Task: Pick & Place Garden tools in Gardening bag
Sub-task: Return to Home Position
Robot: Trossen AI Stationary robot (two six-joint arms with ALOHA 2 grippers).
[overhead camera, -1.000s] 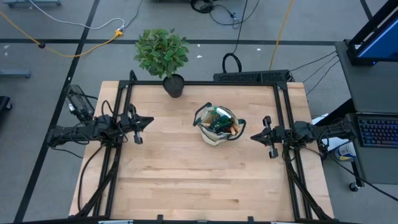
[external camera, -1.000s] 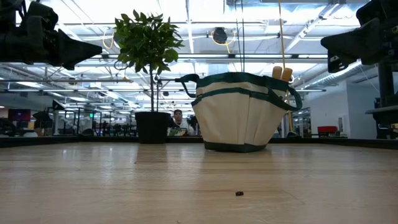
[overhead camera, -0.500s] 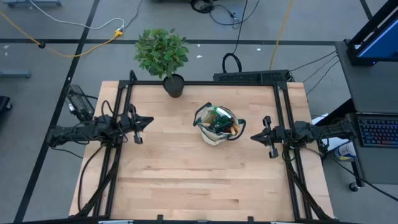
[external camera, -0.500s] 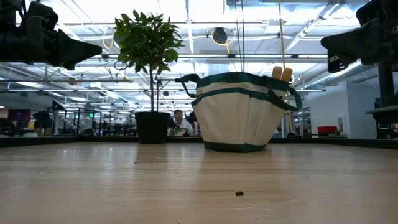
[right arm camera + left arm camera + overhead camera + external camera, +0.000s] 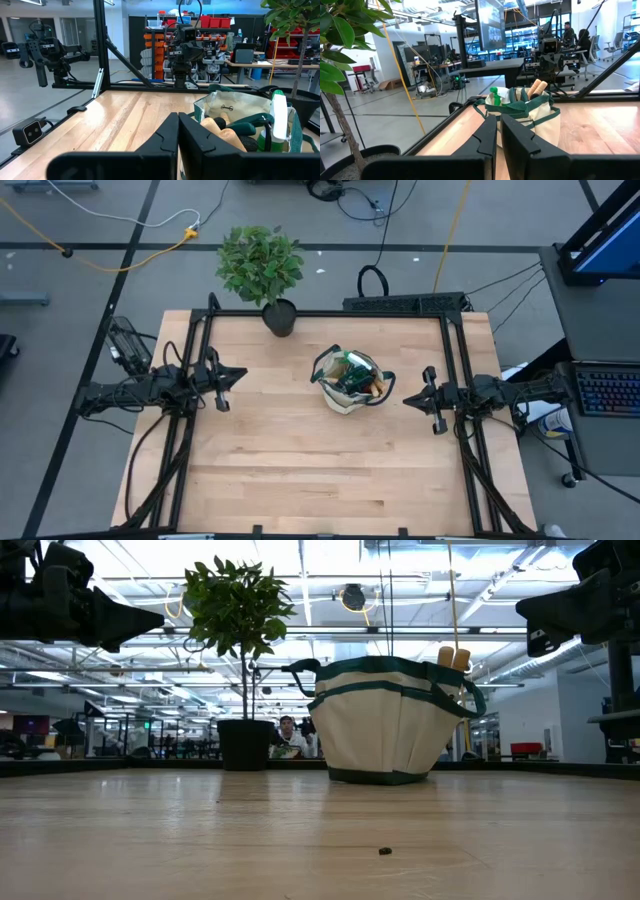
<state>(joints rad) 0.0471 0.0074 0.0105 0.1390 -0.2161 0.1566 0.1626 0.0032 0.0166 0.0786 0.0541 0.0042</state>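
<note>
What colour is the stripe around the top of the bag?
Dark green, on the beige bag; clearest in the low view.

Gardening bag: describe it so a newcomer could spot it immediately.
On the light wooden table, look right of centre, between the left gripper and right gripper. The small round beige canvas gardening bag stands there upright. Dark green trim and loop handles distinguish it from the black plant pot at the far edge.

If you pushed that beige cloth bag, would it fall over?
Probably not: the beige canvas bag sits on a wide flat bottom. Its cloth sides would likely dent. The wooden tool handles inside likely add weight. The left gripper and right gripper wait aside.
</note>
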